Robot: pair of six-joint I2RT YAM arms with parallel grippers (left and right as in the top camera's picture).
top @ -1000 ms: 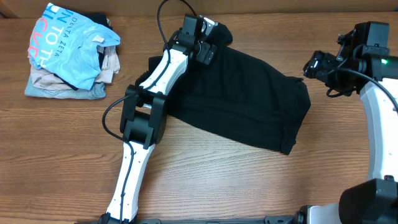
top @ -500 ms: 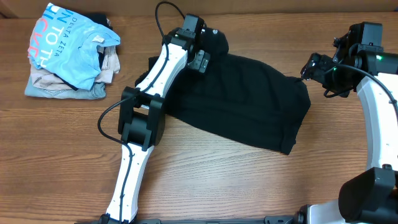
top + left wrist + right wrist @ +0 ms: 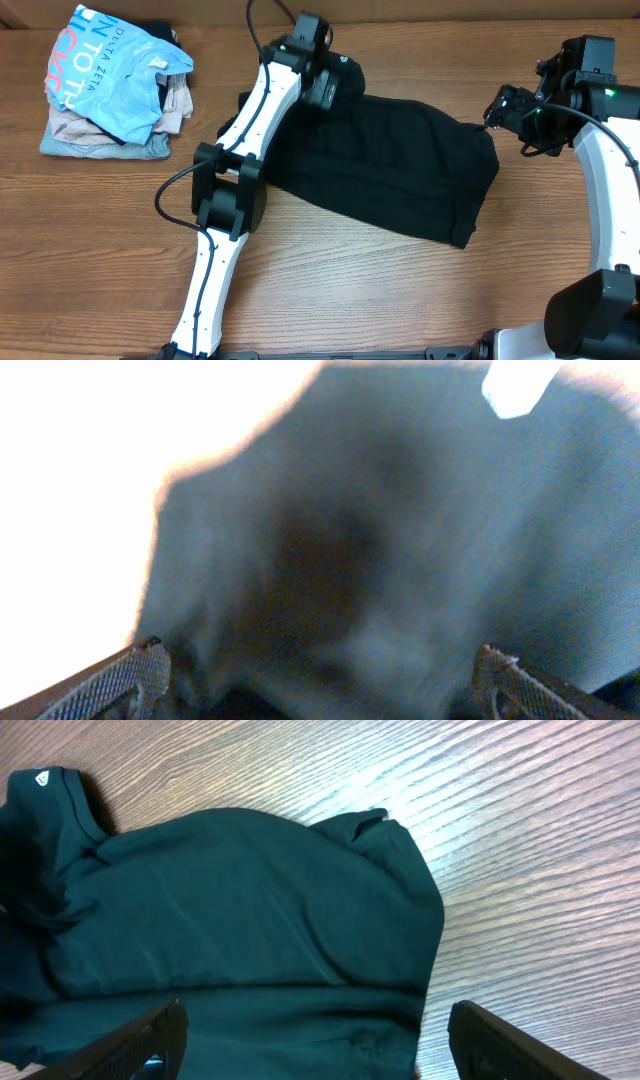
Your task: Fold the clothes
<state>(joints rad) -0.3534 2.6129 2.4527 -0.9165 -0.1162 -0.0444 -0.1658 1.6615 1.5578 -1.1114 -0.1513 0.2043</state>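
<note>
L gripper (image 3: 327,86): jaws spread wide. In the L wrist cam. its fingertips (image 3: 142,668) sit at the two lower corners of the frame, w/ blurred dark cloth filling the gap betw. them. Cloth-to-pad contact cannot be told (blur, glare). Overhead, it hangs over the far-left corner of the black garment (image 3: 390,165), where the fabric bunches into a small hump.

R gripper (image 3: 498,106): jaws likewise spread. Cloth and bare wood show through the gap in the R wrist cam. Overhead, it is near the garment's far-right corner.

Black garment: lies rumpled on the wooden table (image 3: 330,290), approx. mid-table, as a slanted block running far-left to near-right. The tiny white mark (image 3: 40,778) sits on a dark edge at upper left of the R wrist view.

Far-left of the table, well apart from the black garment: light blue lettered T-shirt (image 3: 110,75) heaped on the beige folded garments (image 3: 100,143).
</note>
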